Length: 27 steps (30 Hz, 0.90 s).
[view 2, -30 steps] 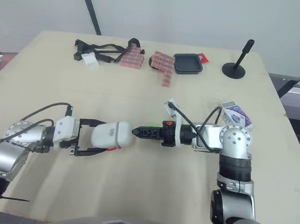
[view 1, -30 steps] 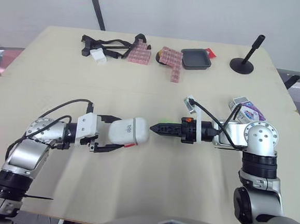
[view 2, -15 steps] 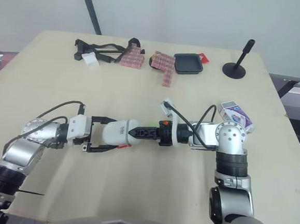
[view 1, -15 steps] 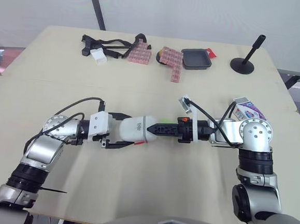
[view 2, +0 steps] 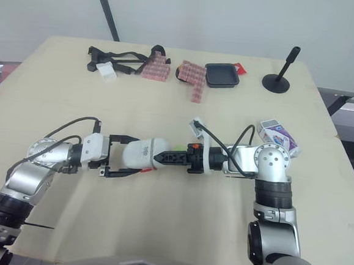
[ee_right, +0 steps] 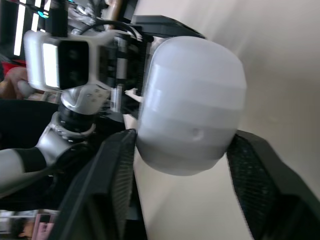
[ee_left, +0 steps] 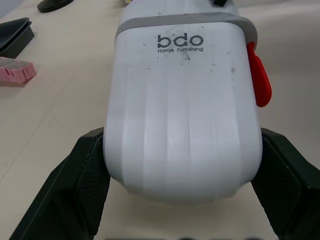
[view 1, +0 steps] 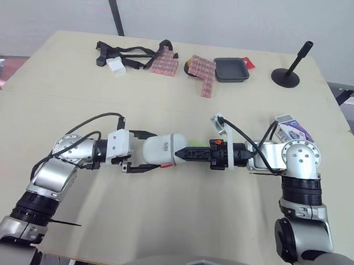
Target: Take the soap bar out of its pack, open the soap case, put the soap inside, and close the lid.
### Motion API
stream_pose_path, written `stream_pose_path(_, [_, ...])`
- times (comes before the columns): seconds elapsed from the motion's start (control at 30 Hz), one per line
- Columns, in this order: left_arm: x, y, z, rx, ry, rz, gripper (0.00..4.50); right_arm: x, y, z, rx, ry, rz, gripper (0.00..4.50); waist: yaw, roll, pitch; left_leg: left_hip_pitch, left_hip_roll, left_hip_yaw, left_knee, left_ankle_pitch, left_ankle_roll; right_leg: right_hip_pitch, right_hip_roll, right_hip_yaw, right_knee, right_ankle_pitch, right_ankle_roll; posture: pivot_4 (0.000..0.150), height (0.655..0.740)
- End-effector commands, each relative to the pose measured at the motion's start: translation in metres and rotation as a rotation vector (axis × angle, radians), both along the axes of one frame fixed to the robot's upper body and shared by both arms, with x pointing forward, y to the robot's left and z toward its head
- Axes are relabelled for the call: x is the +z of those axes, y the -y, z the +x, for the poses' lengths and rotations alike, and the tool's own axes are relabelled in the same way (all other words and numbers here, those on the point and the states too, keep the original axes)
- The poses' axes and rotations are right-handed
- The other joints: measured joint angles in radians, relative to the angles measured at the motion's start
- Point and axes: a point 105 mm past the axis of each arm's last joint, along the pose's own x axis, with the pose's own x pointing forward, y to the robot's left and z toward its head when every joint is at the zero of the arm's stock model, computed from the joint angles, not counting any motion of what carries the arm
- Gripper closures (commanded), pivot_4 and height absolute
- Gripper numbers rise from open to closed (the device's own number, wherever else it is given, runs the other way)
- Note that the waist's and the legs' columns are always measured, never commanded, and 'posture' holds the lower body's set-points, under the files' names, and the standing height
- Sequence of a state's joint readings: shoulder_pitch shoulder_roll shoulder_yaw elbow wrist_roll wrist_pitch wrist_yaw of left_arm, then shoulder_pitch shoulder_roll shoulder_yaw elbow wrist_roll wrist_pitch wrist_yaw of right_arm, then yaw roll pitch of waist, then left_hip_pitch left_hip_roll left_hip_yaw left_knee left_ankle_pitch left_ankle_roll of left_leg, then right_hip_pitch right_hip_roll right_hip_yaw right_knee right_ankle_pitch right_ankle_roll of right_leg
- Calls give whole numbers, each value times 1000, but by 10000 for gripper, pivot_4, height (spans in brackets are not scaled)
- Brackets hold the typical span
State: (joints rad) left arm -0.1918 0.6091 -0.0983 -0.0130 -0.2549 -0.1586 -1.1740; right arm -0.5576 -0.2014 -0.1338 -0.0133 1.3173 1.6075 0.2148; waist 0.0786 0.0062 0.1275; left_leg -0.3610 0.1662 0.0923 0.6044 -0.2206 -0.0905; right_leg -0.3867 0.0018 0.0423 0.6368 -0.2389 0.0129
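Both grippers grip the soap case (view 1: 163, 150), which is at mid-table (view 1: 170, 218).
The left gripper (view 1: 148, 152) clamps one end of the case and the right gripper (view 1: 184, 153) pinches the other, covering it. Whether the case touches the table is unclear. Farther off, the right arm half-hides the soap pack (view 1: 291, 129).

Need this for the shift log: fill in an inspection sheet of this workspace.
Surface: beige table, no spills seen.
Job's things: white soap case, lid looks shut, held between the arms; soap pack lies near the table's right edge, by the right arm.
Clutter: black straps, pink blocks, black tray and black stand along the far edge.
Pincers: left pincer clamps the case's sides; right pincer at its opposite end, grip unclear.
Cables: left cable and right cable loop off the arms, clear of the case.
Surroundings: pale wall, black pole behind the table.
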Motion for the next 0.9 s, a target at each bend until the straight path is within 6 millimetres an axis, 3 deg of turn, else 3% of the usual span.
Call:
stream_pose_path(0.03, [7,1,-2,-12,31,-5,10578,12,0,3,8,24,33,23585,0,0,0,0,0,0,0,0,0,0,0,0,0,0,0,1500,7400])
stream_pose_path(0.9, [9,-18,-7,53,92,-16,10578,4,27,14,-132,20,28,23585,1,0,0,-2,0,0,0,0,0,0,0,0,0,0,0,1500,7400])
